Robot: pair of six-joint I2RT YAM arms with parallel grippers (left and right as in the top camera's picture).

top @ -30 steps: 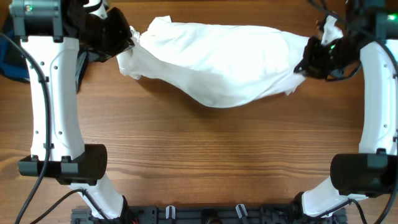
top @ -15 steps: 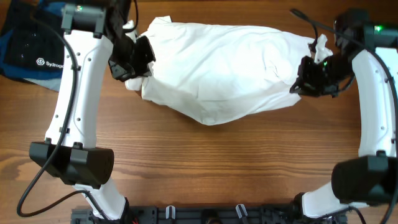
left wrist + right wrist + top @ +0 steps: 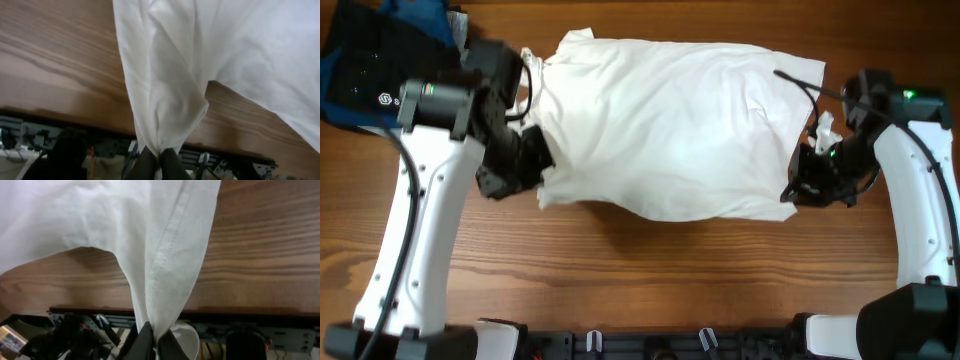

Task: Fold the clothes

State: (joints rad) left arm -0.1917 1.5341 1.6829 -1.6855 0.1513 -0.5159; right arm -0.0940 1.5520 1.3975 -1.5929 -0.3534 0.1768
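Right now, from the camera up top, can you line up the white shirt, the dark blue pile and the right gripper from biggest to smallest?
1. white shirt, by far the biggest.
2. dark blue pile, partly hidden by the left arm and the picture's edge.
3. right gripper, smallest, pinching the shirt's edge.

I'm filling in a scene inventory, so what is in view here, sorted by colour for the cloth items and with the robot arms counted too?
white garment: 1
dark blue folded stack: 1
robot arms: 2, the left arm and the right arm
Total: 4
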